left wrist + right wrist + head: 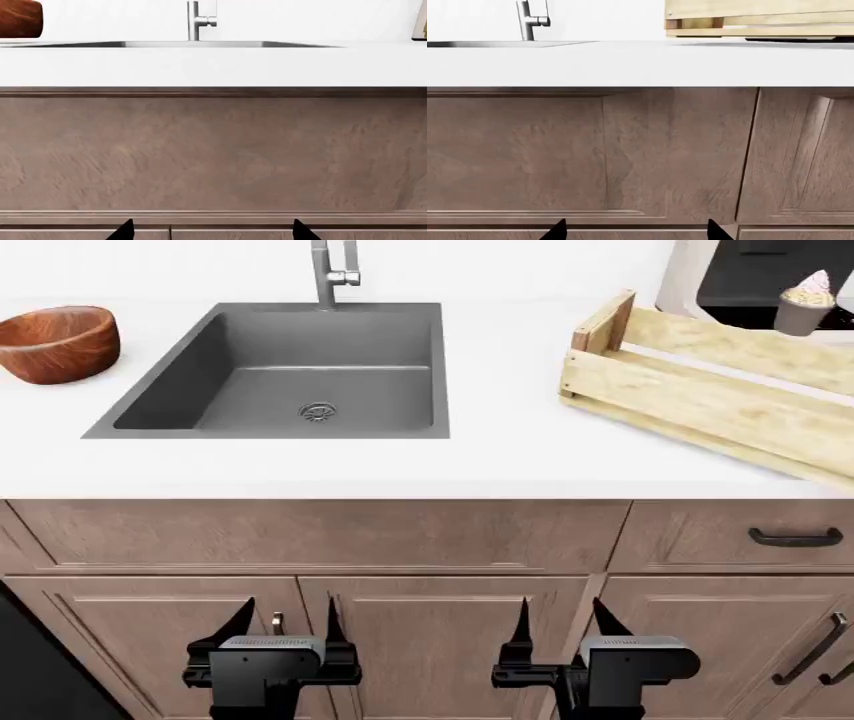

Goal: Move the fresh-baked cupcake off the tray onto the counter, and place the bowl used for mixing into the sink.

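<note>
The reddish-brown wooden bowl [56, 342] [20, 19] rests on the white counter [507, 455] [213, 65] [640, 62], left of the dark grey sink [374, 350]. At the far right, the cupcake [807, 302] with pink-and-cream frosting stands behind the pale wooden tray [707, 390] [760, 17]. Both grippers hang low in front of the cabinet doors, well below the counter edge. My left gripper [287, 618] [212, 229] is open and empty, below the sink. My right gripper [558, 608] [636, 229] is open and empty too, between sink and tray.
A steel faucet [331, 275] [197, 21] [528, 21] rises behind the sink. A white and dark appliance [761, 270] stands behind the tray. The brown cabinet fronts carry a dark drawer handle [794, 537] and door handles [807, 650] at the right.
</note>
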